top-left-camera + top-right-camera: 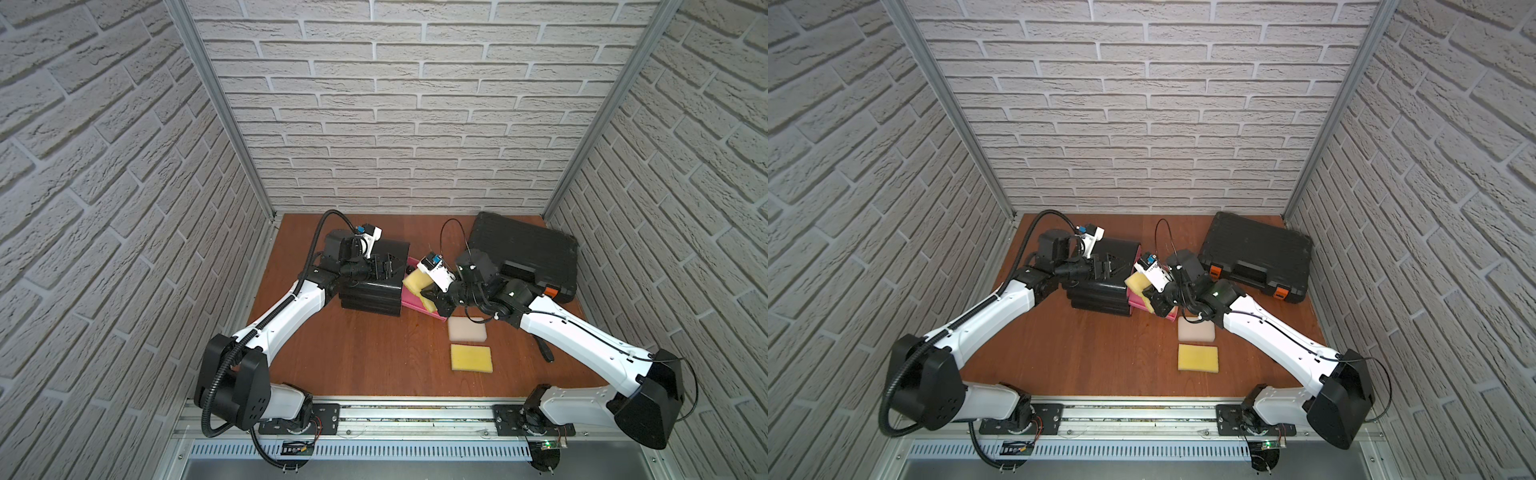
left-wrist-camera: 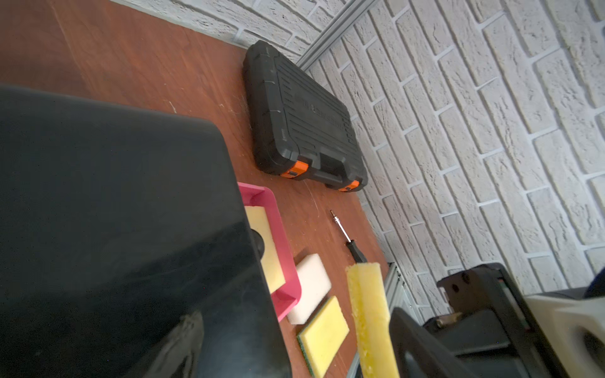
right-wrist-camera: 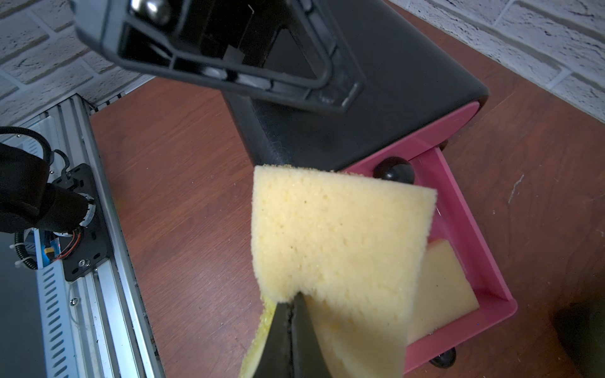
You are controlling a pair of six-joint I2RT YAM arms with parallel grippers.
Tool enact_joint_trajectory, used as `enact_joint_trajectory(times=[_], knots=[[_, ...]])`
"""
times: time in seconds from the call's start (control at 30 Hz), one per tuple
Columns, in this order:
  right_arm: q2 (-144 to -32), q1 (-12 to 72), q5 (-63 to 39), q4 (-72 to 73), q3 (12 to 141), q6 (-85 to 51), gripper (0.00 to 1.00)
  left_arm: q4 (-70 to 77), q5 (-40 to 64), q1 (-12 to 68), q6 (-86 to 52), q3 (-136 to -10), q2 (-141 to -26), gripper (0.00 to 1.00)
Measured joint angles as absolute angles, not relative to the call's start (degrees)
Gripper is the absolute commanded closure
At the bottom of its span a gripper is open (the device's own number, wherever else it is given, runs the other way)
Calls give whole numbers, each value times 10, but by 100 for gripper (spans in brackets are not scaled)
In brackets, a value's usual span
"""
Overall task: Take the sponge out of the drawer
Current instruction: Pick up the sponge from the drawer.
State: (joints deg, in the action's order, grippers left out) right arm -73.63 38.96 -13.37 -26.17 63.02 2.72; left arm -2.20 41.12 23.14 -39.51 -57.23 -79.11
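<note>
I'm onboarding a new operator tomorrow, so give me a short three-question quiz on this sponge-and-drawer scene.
1. True or false: the pink drawer is empty.
2. What does the right gripper hold? A) a mug B) a bent yellow sponge C) a brush
3. How many sponges lie on the table outside the drawer?

Key:
1. False: a second yellow sponge lies inside.
2. B.
3. Two: a white sponge and a flat yellow sponge.
</note>
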Motion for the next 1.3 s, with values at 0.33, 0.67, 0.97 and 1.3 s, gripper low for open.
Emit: enact_joint_trajectory(times=[0.33,0.67,0.97,1.3], knots=[[-735,396,-158,-298,662,61,97,45,487,243,-448,-534,-788,18],[-765,398,-168,-336,715,98,97,81,520,250,-472,-531,-787,22],[-773,400,-157,-365,735,127,97,82,525,262,-473,-531,-787,46],[-779,404,-131,-386,735,136,96,90,526,285,-470,-531,-792,100]])
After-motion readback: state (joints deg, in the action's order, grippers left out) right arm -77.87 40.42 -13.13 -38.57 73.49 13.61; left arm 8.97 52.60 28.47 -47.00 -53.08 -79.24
